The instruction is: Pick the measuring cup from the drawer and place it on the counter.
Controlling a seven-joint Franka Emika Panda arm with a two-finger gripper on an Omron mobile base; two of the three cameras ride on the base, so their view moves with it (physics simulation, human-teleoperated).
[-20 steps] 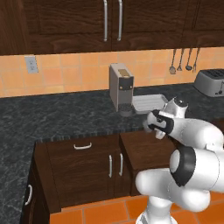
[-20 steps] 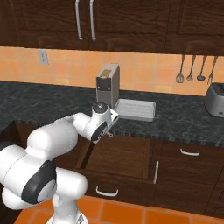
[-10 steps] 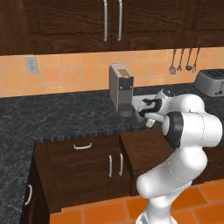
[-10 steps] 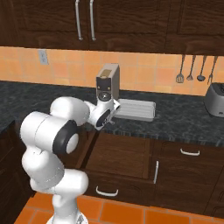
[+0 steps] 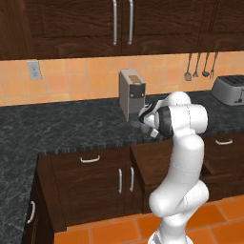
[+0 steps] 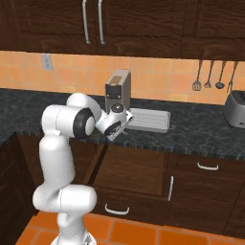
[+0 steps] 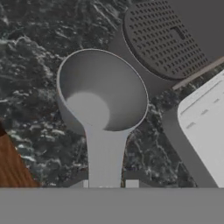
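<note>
The small grey measuring cup (image 7: 101, 92) sits upright just over the speckled black counter (image 7: 30, 57), its straight handle (image 7: 105, 157) running back between my fingertips. My gripper (image 7: 108, 183) is shut on that handle. From the base cameras, the gripper (image 5: 144, 119) (image 6: 125, 119) hovers over the counter (image 5: 62, 126) (image 6: 201, 129) in front of the coffee machine. The dark brown drawer (image 5: 155, 159) (image 6: 136, 167) stands pulled open below the counter edge, and a corner of it (image 7: 11, 170) shows in the hand view.
The coffee machine (image 5: 131, 93) (image 6: 117, 91) stands close behind the hand, with its dark round drip base (image 7: 170, 35) right beside the cup. A grey metal tray (image 6: 149, 119) (image 7: 205, 118) lies to the right. A toaster (image 5: 228, 89) and hanging utensils (image 6: 208, 76) are further right.
The arm has swung up and back from above the open drawer to over the counter in front of the coffee machine, carrying the measuring cup.
</note>
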